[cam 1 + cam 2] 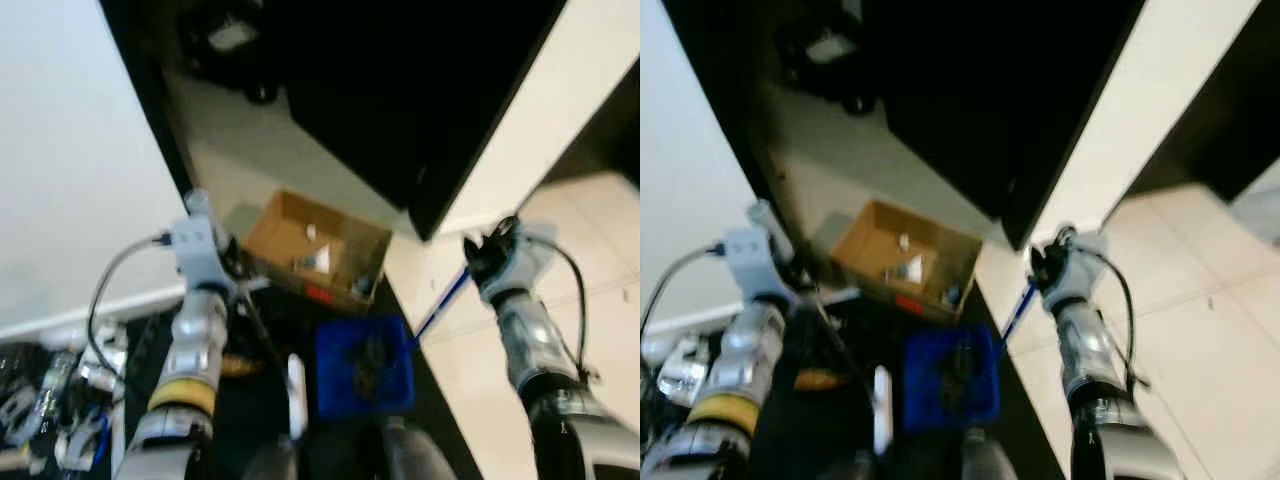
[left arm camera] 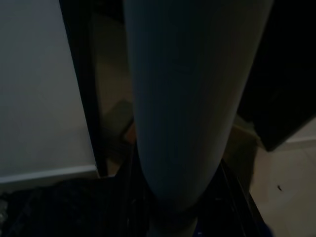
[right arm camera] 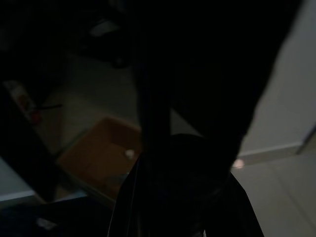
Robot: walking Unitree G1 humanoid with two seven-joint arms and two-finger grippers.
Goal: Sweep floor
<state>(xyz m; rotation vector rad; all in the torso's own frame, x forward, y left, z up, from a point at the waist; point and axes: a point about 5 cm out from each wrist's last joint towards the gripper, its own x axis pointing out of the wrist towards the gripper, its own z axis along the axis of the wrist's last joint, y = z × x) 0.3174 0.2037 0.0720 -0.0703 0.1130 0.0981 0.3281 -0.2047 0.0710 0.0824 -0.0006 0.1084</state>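
I am holding the dustpan [image 1: 365, 365] handle in my right hand [image 1: 487, 255], keeping it level over the dark mat; left hand [image 1: 205, 235] grip unclear.

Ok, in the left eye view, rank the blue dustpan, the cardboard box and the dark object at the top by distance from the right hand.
From the right hand:
1. Blue dustpan, low and towards the robot's left, its blue handle running up to the hand.
2. Cardboard box, further left, lying open on the floor.
3. Dark object, far off at the top, blurred.
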